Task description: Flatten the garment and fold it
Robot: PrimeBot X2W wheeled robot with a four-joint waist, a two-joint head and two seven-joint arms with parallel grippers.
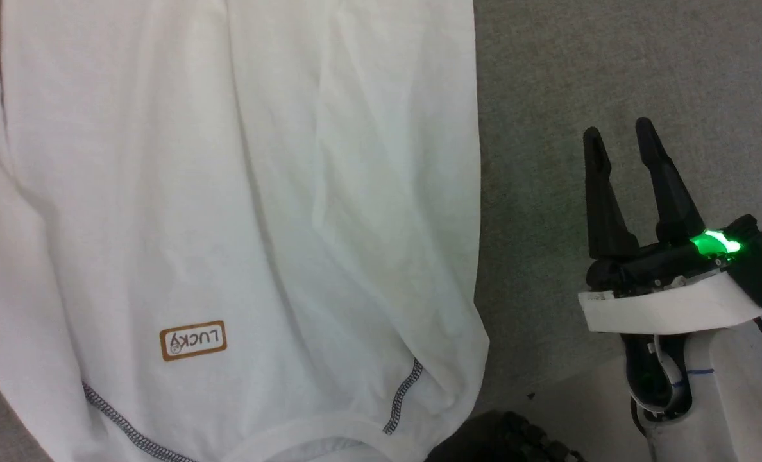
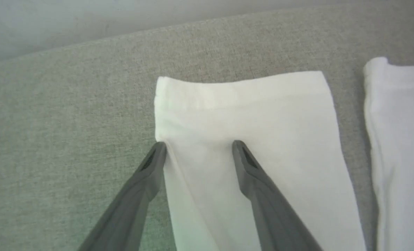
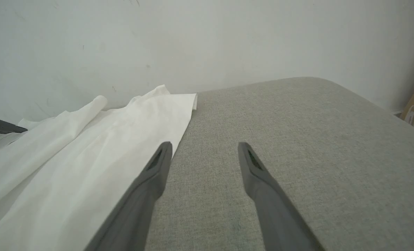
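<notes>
Lying spread, the white shirt [image 1: 259,192] is softly creased, with dark seams [image 1: 403,394] and a tan patch [image 1: 193,340]; left end effector [image 2: 198,146] and right end effector [image 1: 617,127] gape, empty.

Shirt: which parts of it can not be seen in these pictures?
- Head view: shirt hem cut off by top edge, collar by bottom edge.
- Left wrist view: sleeve's lower part cut off by bottom edge; contact with left tool unclear.
- Right wrist view: shirt cut off by left edge.
</notes>
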